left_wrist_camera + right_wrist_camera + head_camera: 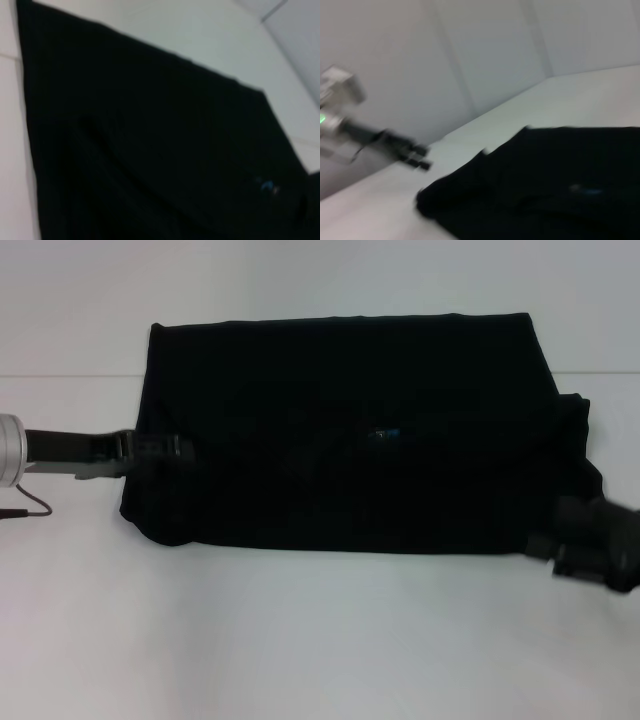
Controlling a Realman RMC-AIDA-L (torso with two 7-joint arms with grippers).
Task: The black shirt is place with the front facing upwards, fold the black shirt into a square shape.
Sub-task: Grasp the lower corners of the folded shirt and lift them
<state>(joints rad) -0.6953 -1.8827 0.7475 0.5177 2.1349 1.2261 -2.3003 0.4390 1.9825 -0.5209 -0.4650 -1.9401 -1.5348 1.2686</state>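
- Bare white desk [300, 650] is shown nearest the head camera, in front of the cloth.
- Black shirt [350, 440]: laid on the desk as a wide dark rectangle, its long axis running from the robot's left to its right. No lettering is visible; only a small blue neck label [383, 433] is seen near the middle, so plain black cloth is presented on top. A loose flap is seen bulging past the right end.
- Left pincer [172, 447]: reached in from the left above the desk, its tip set at the shirt's left short edge, about halfway along that edge. The fingers are spread, not pinching cloth. In the left wrist view the shirt [150, 150], its label [269, 186] and the white desk around it are shown.
- Right pincer [590, 540]: placed at the shirt's near right corner, touching or just over the cloth; its fingers are spread too. In the right wrist view the shirt [545, 185] is seen close below and the left pincer [417, 156] farther off, at the opposite end.
- Governing relation: the shirt lies between the two pincers, each at one short end of the long axis. A square is judged to require one end being carried along this axis towards the other; neither arm is clearly nearer.
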